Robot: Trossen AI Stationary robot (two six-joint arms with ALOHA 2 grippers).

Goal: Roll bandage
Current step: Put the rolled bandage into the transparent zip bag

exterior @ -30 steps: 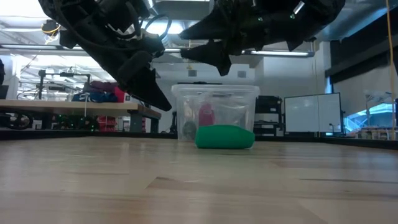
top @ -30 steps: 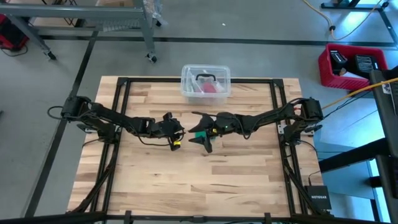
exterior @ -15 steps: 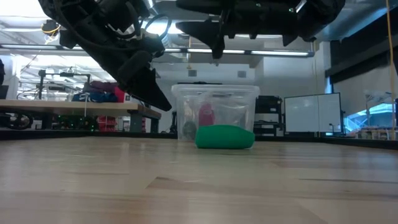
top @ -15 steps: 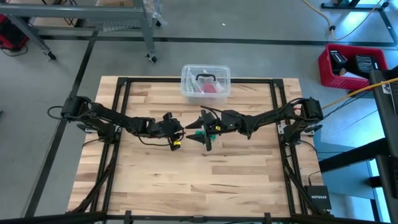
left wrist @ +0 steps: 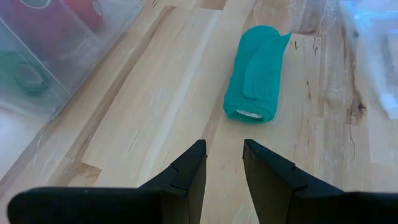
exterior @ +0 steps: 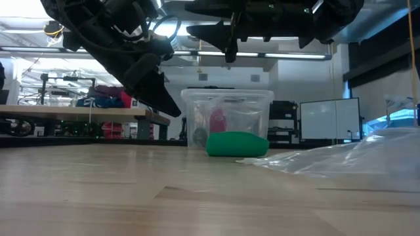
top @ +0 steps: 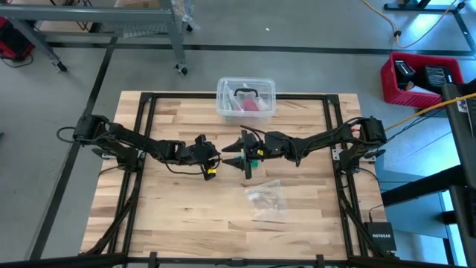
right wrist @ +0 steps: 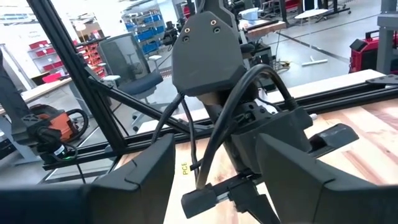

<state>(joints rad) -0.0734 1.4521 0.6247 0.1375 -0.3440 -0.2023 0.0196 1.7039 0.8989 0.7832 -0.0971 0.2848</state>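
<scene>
Bandage (left wrist: 256, 73) rolled, lies on table (left wrist: 155, 99) just ahead of left gripper (left wrist: 222, 163); fingers apart, empty. Right gripper (top: 244, 154) hovers above it, fingers apart, holding nothing.

one bandage (left wrist: 255, 79), one tub (top: 246, 97), one bag (top: 266, 199)

The bandage (left wrist: 255, 73) is teal-green, a rolled wad with a pale core showing at its end. The bench (top: 186, 216) is light wood in butcher-block strips, with darker grain streaks, framed by black rails. Both arms are dark, nearly black; the left tool (left wrist: 222, 167) is black, with a yellow spot beside it in the high view. The tub (top: 246, 97) is clear plastic with pink-red contents. A crumpled clear plastic bag (top: 266, 199) looks whitish. A red crate (top: 420, 78) holds black items
</scene>
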